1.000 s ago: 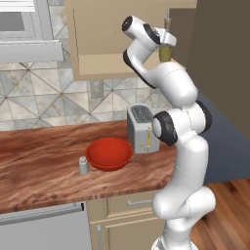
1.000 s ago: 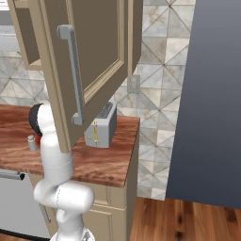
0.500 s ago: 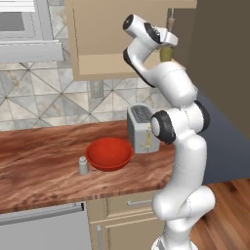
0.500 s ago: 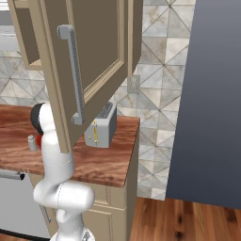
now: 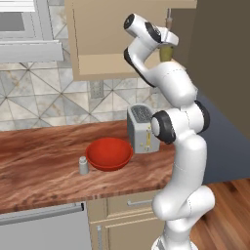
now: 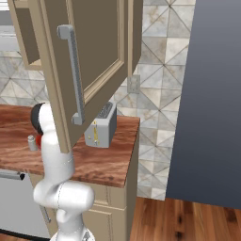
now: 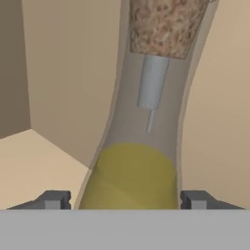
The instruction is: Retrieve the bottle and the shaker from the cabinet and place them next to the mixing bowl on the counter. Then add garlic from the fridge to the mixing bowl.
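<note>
So far the shaker (image 5: 84,165) already stands on the counter (image 5: 44,171) just beside the red mixing bowl (image 5: 109,153). Up in the cabinet (image 5: 102,44), the gripper (image 7: 128,200) straddles the olive-yellow bottle (image 7: 134,178), fingertips (image 7: 53,199) on either side; whether they press it yet I cannot tell. Judging from this, carrying the bottle down and fetching garlic from the fridge (image 6: 212,103) remain.

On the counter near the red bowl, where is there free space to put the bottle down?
The counter is bare left of the shaker and in front of the mixing bowl, toward the edge. It is crowded right of the bowl: the toaster stands close there, and the arm rises beside it.
</note>
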